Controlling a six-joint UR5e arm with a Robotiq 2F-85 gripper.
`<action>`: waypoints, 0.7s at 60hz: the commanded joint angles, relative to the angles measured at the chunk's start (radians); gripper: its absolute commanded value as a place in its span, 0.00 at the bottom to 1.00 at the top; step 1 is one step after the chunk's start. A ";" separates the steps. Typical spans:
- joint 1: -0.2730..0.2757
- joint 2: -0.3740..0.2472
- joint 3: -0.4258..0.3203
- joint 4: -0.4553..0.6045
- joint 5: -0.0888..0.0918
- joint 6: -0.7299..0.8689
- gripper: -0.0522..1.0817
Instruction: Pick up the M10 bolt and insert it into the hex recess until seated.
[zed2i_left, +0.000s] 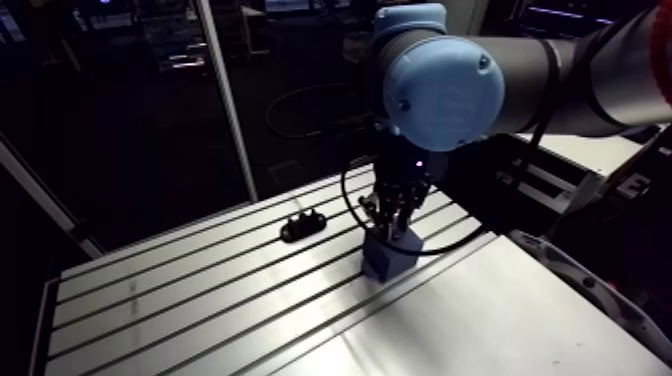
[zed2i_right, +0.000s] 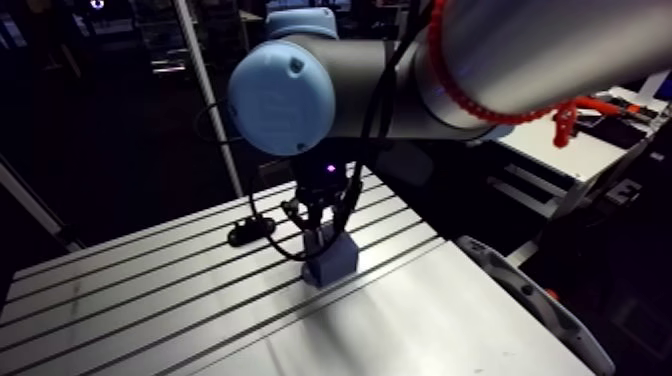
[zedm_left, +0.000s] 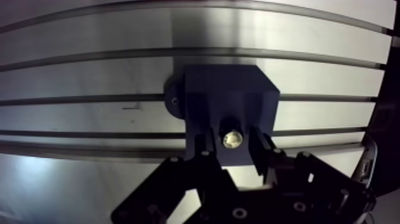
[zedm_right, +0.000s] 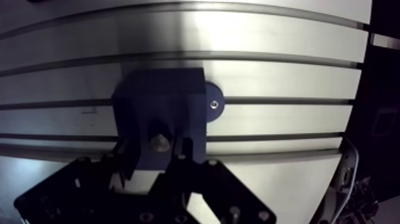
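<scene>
The black Robotiq gripper (zedm_left: 231, 149) fills the foreground of the wrist view, straddling the M10 bolt (zedm_left: 231, 138), whose bright end points straight back at the camera. The bolt stands upright over the top face of a dark blue block (zedm_left: 229, 95). It appears to be at the hex recess, which the bolt and its shadow hide, so how deep it sits is not visible. Whether the gripper is clamped on the bolt or stands free of it cannot be told from these views.

The upright pose looks deliberate: with the bolt's axis in line with the wrist, a straight downward push would seat it. The block sits flat on the slotted aluminium table (zed2i_left: 200, 290). A round ear (zedm_right: 213, 105) at its foot carries a small screw right over a slot, probably the fixing that keeps the block from shifting under that push.

In the arm view the wrist hangs vertically above the block, and a small black part (zed2i_left: 303, 225) lies on the table near it, apart from the work. No brand, label or writing is legible on bolt, block or table.
</scene>
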 joint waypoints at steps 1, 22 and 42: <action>0.000 0.006 0.001 -0.018 0.000 -0.002 0.55; 0.002 0.006 0.002 -0.018 0.004 -0.002 0.57; -0.001 0.006 0.003 -0.018 0.002 -0.004 0.59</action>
